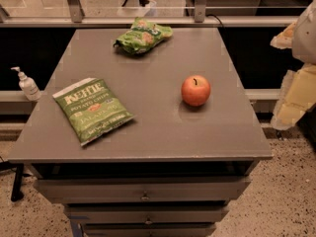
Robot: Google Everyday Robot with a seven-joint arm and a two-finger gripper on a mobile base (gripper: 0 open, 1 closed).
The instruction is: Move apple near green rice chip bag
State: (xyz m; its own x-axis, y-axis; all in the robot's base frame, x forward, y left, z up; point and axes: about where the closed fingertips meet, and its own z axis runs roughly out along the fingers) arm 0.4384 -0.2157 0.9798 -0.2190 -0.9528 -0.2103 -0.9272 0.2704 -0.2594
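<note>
Not started: round red-orange apple (196,90) sits untouched, wrinkly light-green rice chip bag (143,35) well apart behind-left of it, pale gripper (292,100) off to the apple's right, state cannot be told.

KETTLE, POTATO CHIPS on dark-green bag (92,110) (green rice chip bag (143,35) print unreadable); claw (295,95) at right edge.

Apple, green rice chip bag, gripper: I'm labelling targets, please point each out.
apple (195,90): camera view, red front.
green rice chip bag (143,35): camera view, crinkled front.
gripper (292,101): camera view, far right, pale body.
</note>
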